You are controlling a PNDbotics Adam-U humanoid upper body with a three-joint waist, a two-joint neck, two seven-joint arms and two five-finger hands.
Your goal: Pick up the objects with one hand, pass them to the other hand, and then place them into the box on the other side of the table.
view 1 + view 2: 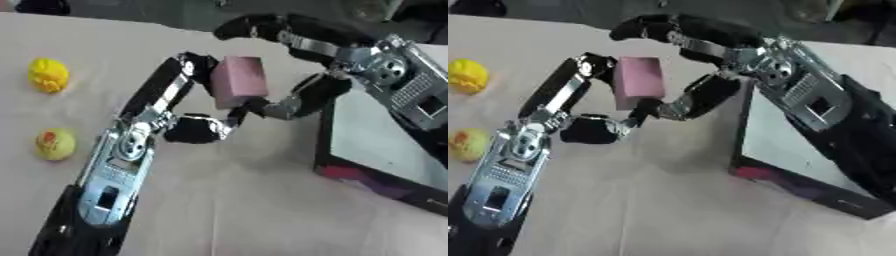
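Pink block [238, 81] held between both hands — left hand [179, 107] and right hand [302, 75] curled round it.

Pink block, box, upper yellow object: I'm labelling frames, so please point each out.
pink block [238, 80], left eye view, front face.
box [785, 182], right eye view, near rim.
upper yellow object [47, 75], left eye view, its middle.

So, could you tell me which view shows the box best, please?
The left eye view: the box shows its pale inside and its dark near wall there, with the right hand covering only its upper edge. In the right eye view the right forearm lies across more of it.
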